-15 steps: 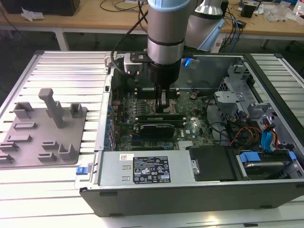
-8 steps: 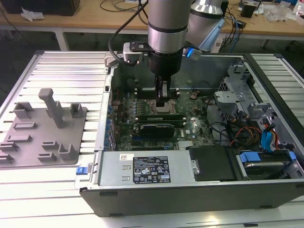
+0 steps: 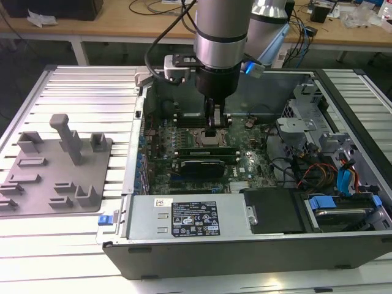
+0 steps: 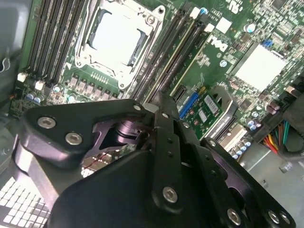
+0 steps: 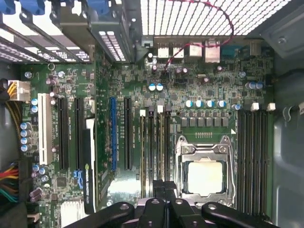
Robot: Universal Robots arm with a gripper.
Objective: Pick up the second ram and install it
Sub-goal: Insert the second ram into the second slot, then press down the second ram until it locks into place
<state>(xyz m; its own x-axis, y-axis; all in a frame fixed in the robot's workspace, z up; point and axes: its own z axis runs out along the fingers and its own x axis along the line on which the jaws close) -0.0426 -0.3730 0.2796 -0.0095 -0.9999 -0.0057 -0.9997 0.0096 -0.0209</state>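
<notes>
Down inside the open computer case (image 3: 245,245) the tool (image 3: 212,125) sits low over the motherboard (image 5: 133,95), right beside the square silver processor (image 5: 205,176) in its metal frame. Directly under its tips runs a bank of long, narrow memory slots (image 5: 154,152), and the second ram (image 4: 178,50), a thin green stick, stands on edge in one of them, long axis running straight away from the tool along the slot. The tool is shut, but whether it is pinching that stick, I cannot tell; its black linkage covers the tips in both wrist views. Off on the ribbed metal table (image 3: 79,79), the matte grey tray (image 3: 55,168) with upright posts lies well apart.
</notes>
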